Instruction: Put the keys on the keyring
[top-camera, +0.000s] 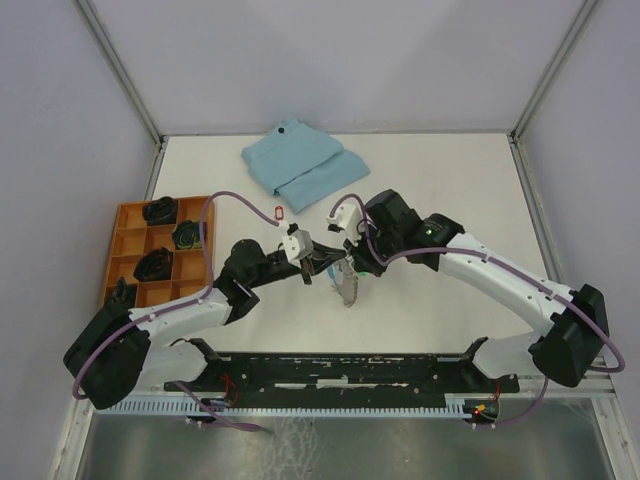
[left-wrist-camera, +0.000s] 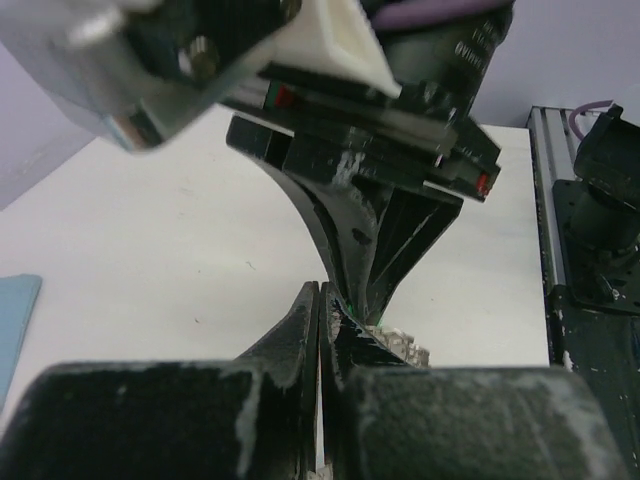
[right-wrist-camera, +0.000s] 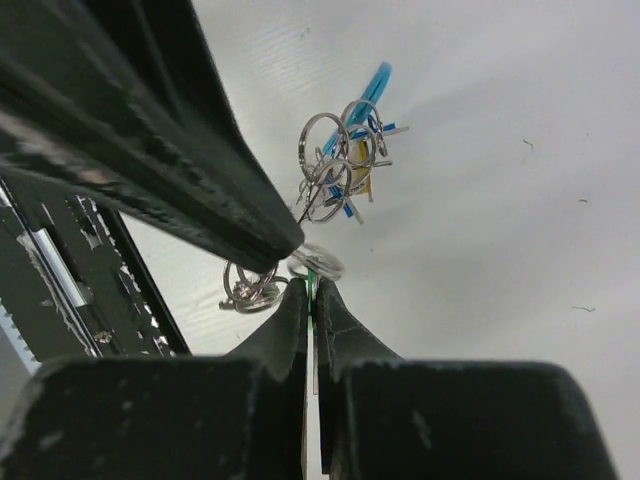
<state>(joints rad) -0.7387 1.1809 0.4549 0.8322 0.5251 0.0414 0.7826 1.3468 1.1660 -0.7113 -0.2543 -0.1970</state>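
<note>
Over the table's middle my two grippers meet tip to tip. My right gripper (right-wrist-camera: 311, 287) is shut on a key whose green tag (right-wrist-camera: 311, 276) shows as a thin sliver between the fingers. My left gripper (left-wrist-camera: 322, 293) is shut, its fingertip (right-wrist-camera: 270, 235) right at a metal ring (right-wrist-camera: 318, 262) of the keyring (right-wrist-camera: 335, 165). The chain, with its light-blue strap (right-wrist-camera: 372, 84) and yellow tag (right-wrist-camera: 358, 172), hangs below both tips (top-camera: 347, 287). A key with a red tag (top-camera: 278, 211) lies alone on the table behind the left arm.
A folded light-blue cloth (top-camera: 305, 165) lies at the back centre. An orange compartment tray (top-camera: 128, 240) with black items stands at the left edge. A black rail (top-camera: 350, 375) runs along the near edge between the arm bases.
</note>
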